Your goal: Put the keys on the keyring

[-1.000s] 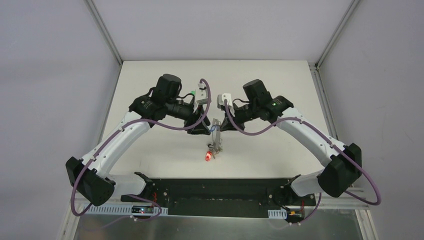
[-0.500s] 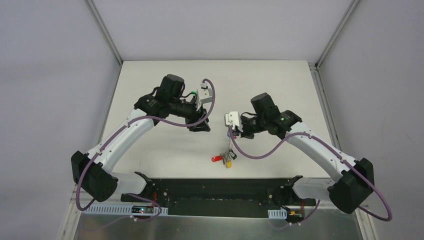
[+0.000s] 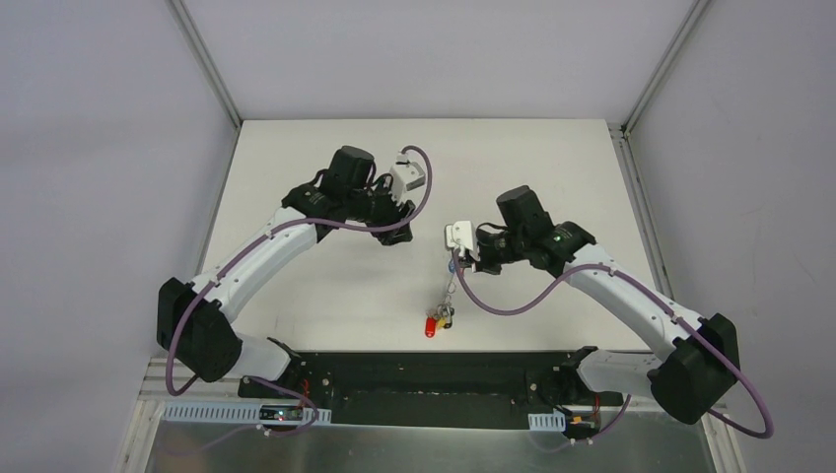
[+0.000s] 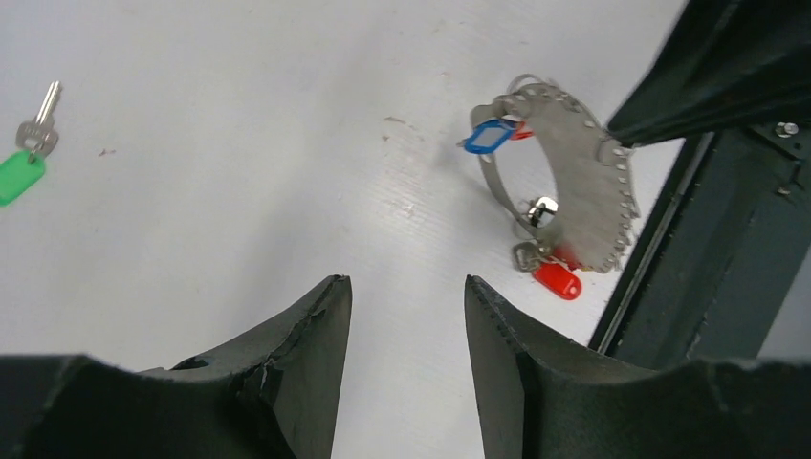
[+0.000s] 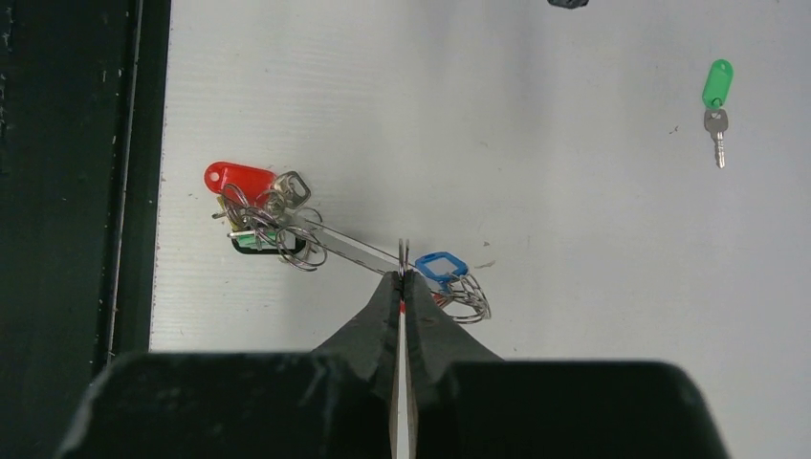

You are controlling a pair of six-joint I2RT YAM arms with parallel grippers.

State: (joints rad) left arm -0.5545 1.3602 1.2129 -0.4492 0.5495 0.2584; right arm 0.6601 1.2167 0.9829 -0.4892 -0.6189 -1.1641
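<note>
Keyring (image 5: 344,247), broad grey metal band, clenched in right fingers (image 5: 378,320) | left fingers (image 4: 316,330) released, empty | next likely: straddle green-tagged silver key (image 4: 24,170) squarely

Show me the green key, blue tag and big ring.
green key (image 5: 715,84): right wrist view, on its green tag.
blue tag (image 5: 440,265): right wrist view, its middle.
ring (image 4: 588,177): left wrist view, on its metal band.

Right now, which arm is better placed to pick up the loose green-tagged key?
Left, I think. The left gripper is open and empty, and the green-tagged key lies loose in its view. The right gripper is shut on the keyring.
</note>
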